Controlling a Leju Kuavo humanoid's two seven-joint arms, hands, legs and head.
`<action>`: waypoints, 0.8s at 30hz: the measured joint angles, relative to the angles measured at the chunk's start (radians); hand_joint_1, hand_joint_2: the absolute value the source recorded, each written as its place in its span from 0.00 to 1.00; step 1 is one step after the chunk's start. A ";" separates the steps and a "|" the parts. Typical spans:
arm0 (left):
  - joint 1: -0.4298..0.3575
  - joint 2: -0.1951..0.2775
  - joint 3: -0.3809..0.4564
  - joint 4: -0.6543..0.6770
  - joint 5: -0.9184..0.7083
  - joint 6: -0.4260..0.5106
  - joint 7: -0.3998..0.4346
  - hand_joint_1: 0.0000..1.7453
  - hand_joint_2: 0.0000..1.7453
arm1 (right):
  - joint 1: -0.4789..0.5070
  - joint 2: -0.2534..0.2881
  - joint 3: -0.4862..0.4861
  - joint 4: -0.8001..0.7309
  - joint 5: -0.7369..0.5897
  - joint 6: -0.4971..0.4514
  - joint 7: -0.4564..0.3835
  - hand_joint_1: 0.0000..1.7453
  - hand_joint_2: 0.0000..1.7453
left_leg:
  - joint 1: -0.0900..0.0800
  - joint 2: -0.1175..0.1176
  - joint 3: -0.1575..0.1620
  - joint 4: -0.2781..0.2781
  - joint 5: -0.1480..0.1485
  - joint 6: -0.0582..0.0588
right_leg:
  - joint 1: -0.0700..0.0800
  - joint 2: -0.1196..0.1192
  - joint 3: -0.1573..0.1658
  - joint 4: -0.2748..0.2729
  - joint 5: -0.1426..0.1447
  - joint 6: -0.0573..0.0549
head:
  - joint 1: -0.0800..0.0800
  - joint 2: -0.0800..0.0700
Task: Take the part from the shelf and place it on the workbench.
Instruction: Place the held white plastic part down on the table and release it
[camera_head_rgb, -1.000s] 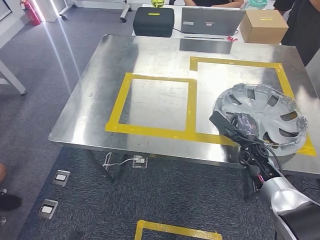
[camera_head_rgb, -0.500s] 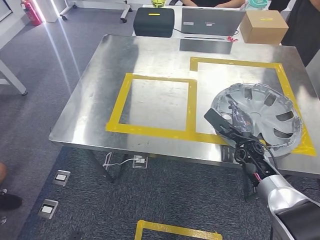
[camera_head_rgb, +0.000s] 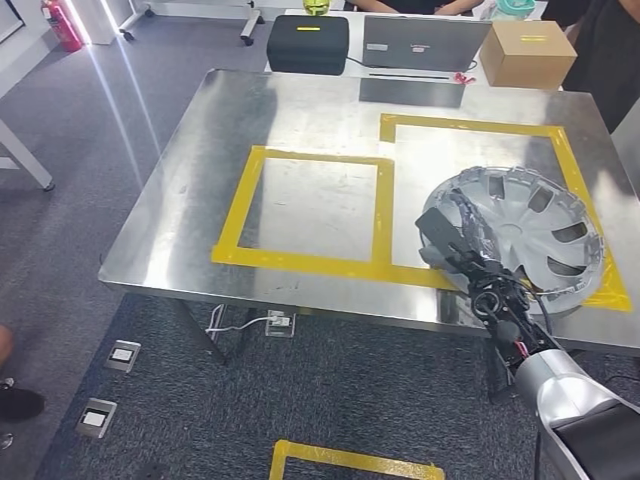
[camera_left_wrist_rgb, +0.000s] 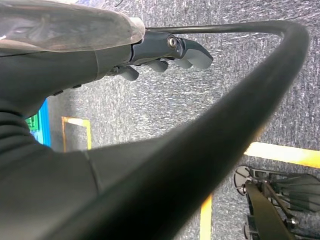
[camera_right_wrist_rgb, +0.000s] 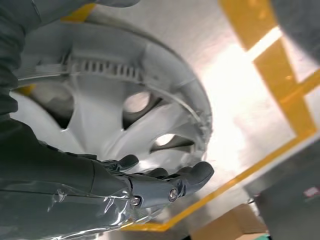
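The part is a silver hubcap (camera_head_rgb: 528, 225), lying flat on the steel workbench (camera_head_rgb: 302, 110) inside the right yellow-taped square (camera_head_rgb: 468, 125). My right hand (camera_head_rgb: 460, 245) is at the hubcap's near-left rim. In the right wrist view the hubcap (camera_right_wrist_rgb: 113, 115) lies just beyond my right hand (camera_right_wrist_rgb: 151, 185), whose fingers (camera_right_wrist_rgb: 196, 175) are stretched out straight beside it and not curled around it. My left hand (camera_left_wrist_rgb: 166, 52) hangs over the grey carpet with its fingers extended and nothing in them.
A second yellow-taped square (camera_head_rgb: 249, 200) marks the bench's middle. Behind the bench stand a black case (camera_head_rgb: 307, 42), a laptop (camera_head_rgb: 423, 40) and a cardboard box (camera_head_rgb: 527, 50). A person (camera_head_rgb: 604, 50) stands at the far right corner. Yellow floor tape (camera_head_rgb: 355, 460) lies below.
The hubcap slid a little left and further onto the bench, then stayed still. My right hand has shifted slightly up along its rim.
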 joint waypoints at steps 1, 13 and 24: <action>0.000 0.000 0.000 0.000 0.002 0.001 0.000 0.00 0.00 | 0.001 0.001 -0.002 -0.005 -0.022 0.008 -0.016 0.00 1.00 | 0.000 0.000 0.000 0.000 0.000 0.000 | 0.000 0.000 0.000 0.000 0.000 0.000 | 0.000 0.000; 0.004 0.000 -0.001 0.000 0.042 0.015 0.000 0.00 0.00 | 0.152 0.015 -0.014 -0.398 -0.793 0.343 -0.296 0.00 1.00 | 0.000 0.000 0.001 0.000 0.000 0.000 | 0.000 0.000 0.000 0.000 0.000 0.000 | 0.000 0.000; 0.008 0.000 -0.001 0.000 0.061 0.025 0.001 0.00 0.00 | 0.299 0.004 0.007 -0.787 -0.799 0.375 -0.305 0.00 1.00 | 0.000 0.001 0.001 -0.001 0.000 0.000 | 0.000 0.001 0.000 0.000 0.000 0.000 | 0.000 0.000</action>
